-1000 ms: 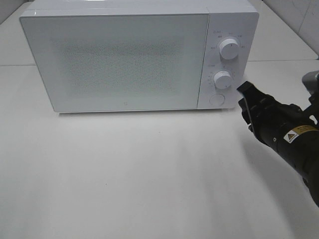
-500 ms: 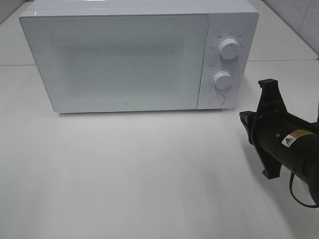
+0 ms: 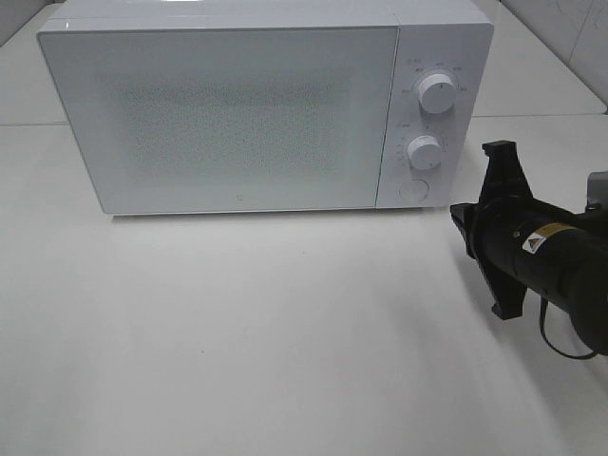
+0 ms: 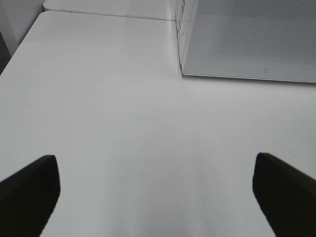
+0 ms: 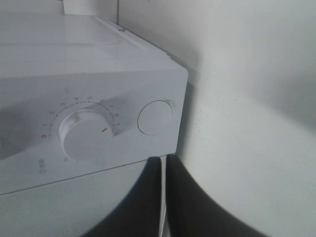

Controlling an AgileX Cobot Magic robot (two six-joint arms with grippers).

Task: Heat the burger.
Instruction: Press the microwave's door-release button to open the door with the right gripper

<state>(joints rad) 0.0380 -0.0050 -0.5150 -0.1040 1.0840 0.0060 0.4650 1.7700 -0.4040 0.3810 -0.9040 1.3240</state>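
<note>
The burger is hidden; no burger shows in any view. The white microwave (image 3: 237, 114) stands at the back of the table with its door closed. My right gripper (image 3: 460, 215) is shut and empty, its fingers together, just right of the microwave's lower right corner and a little off it. In the right wrist view the gripper (image 5: 164, 165) points at the control panel, below the lower knob (image 5: 84, 133) and the round button (image 5: 154, 117). My left gripper (image 4: 158, 197) is open and empty above the bare table, in front of the microwave's left corner (image 4: 247, 39).
The control panel carries an upper knob (image 3: 436, 93), a lower knob (image 3: 424, 152) and a round button (image 3: 412, 190). The white table (image 3: 237, 332) spreads out in front of the microwave. A tiled wall (image 3: 570, 28) stands at the back right.
My right gripper drew back from the microwave's lower right panel, down and to the right, and rolled about its axis. It then edged slightly back toward the microwave. The door stayed closed.
</note>
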